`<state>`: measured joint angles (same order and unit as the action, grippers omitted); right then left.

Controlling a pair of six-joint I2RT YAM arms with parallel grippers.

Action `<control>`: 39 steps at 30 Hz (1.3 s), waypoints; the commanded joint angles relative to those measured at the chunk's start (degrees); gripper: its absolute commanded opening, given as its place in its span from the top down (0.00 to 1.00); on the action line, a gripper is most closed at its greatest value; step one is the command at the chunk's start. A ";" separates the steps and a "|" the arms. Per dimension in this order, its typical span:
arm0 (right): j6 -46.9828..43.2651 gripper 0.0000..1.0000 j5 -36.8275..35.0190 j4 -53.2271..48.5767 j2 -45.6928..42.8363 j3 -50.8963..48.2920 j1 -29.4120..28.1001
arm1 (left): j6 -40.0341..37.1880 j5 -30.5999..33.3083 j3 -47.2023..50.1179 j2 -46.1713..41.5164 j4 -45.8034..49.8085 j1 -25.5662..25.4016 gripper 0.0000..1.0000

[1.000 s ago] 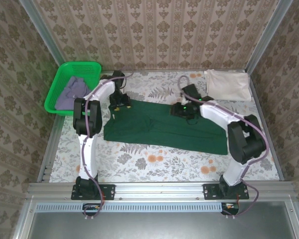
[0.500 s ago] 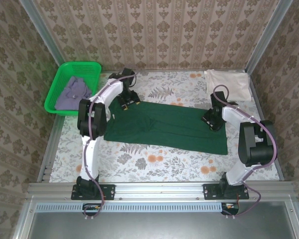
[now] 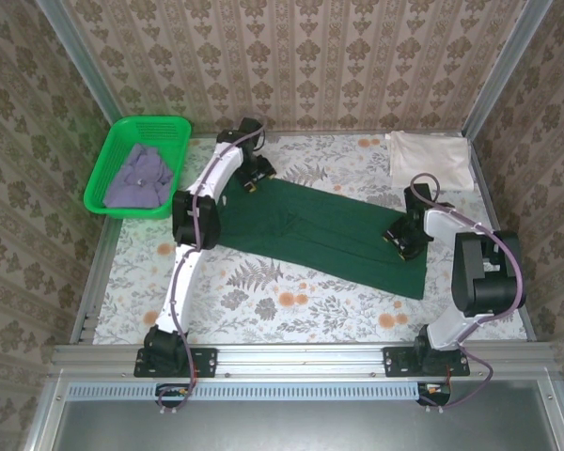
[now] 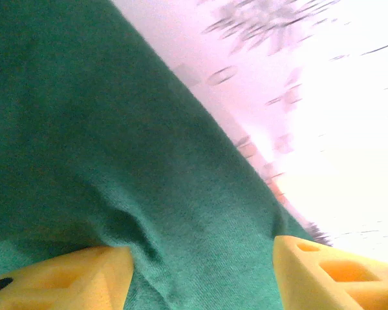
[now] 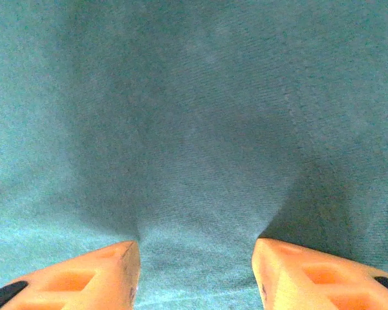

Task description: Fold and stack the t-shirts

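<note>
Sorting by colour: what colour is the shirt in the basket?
The shirt is greyish-lavender; best in top view.

A spread t-shirt point(image 3: 320, 230) lies slantwise across the middle of the worktop point(image 3: 263, 301), from far left to near right. The left gripper point(image 3: 257, 177) sits on its far-left end and the right gripper point(image 3: 399, 240) on its near-right end. At far left a basket point(image 3: 101, 174) holds a crumpled t-shirt point(image 3: 141, 177). A folded t-shirt point(image 3: 430, 160) lies in the far right corner.
</note>
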<state>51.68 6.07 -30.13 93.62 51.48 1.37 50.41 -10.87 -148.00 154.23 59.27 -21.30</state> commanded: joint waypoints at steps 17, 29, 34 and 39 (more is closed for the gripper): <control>5.44 0.38 -6.05 -17.98 -8.64 -0.72 -13.34 | 6.04 -11.45 -11.48 14.26 -44.95 -0.78 0.15; -13.39 0.50 8.72 -14.79 -11.70 2.32 -20.11 | -9.07 -1.42 13.86 -10.50 -16.09 0.03 0.26; -16.73 0.52 10.84 -14.96 -10.21 1.37 -24.50 | -9.56 1.04 18.71 -11.06 -9.32 -0.48 0.33; -16.56 0.54 12.89 -12.88 -5.13 -0.10 -26.50 | -12.07 3.83 12.60 -5.18 -4.53 -1.34 0.35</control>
<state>36.62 16.75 -43.55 85.69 52.80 -24.27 41.50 -10.13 -131.63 145.32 48.25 -22.11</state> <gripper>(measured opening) 0.462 0.649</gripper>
